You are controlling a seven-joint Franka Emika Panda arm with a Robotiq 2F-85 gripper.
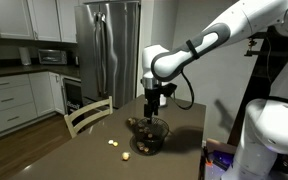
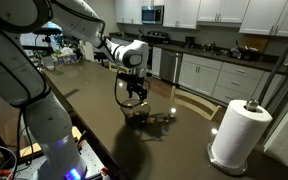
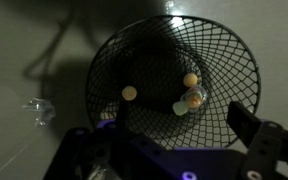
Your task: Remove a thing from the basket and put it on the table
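The dark wire basket point(image 3: 219, 50) stands on the dark brown table point(image 3: 44, 50). In the wrist view it holds a pale yellow ball point(image 3: 130, 93), a second ball point(image 3: 191, 79) and a clear piece with an orange core point(image 3: 194, 98) touching a pale lump. My gripper point(image 3: 181, 127) is open and empty, hovering straight above the basket with a finger on each side of the items. In both exterior views the gripper point(image 1: 156, 103) point(image 2: 134, 94) hangs just over the basket point(image 1: 149, 136) point(image 2: 137, 112).
Small pale items point(image 1: 112, 143) lie on the table point(image 1: 89, 158) beside the basket, and a clear wrapper point(image 3: 39, 112) lies to its left. A paper towel roll point(image 2: 239, 135) stands near the table edge. A pale chair point(image 1: 88, 115) sits at the far side.
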